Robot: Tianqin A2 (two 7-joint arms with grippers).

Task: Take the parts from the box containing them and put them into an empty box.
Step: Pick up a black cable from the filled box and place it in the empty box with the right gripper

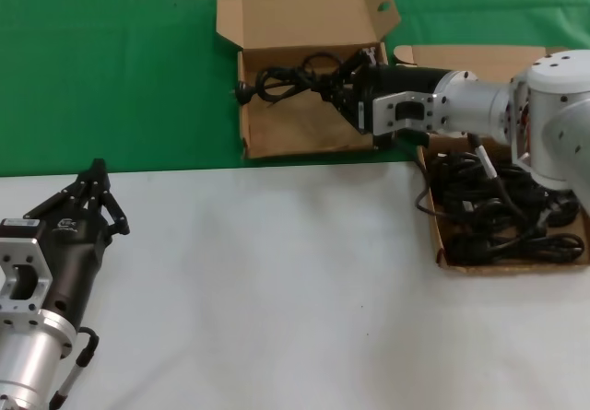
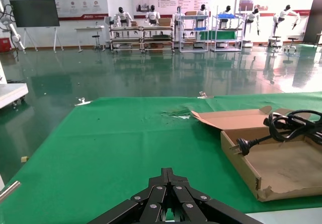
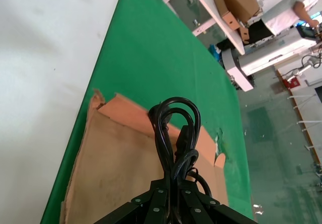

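Right arm reaching over the upper box with a cord bundle.

We saw the right gripper stretched toward upper centre, fingers clamped on a black power cord bundle over the empty box. Remaining cords filled the box at right. The left gripper rested lower left, fingers together.
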